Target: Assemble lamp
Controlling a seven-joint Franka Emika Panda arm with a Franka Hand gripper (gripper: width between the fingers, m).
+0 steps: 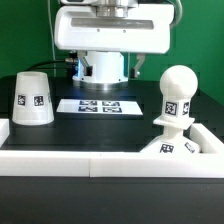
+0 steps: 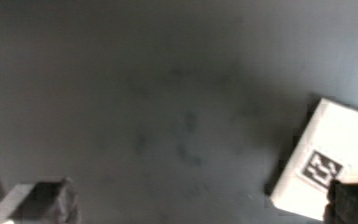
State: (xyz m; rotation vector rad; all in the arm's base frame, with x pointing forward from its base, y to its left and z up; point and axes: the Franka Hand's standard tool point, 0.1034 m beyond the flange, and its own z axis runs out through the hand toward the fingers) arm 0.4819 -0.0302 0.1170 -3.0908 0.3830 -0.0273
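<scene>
White bulb (image 1: 179, 92) seemingly seated in base (image 1: 172, 147).

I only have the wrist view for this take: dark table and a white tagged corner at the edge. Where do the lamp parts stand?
Observer: In the exterior view the shade stands alone on its wide end at that view's left.
Operator: And the bulb?
Observer: The bulb stands upright and seems seated on the base block, at the exterior view's right.
Operator: Anything between the two?
Observer: The marker board lies flat on the table between them, in front of the robot pedestal.
</scene>
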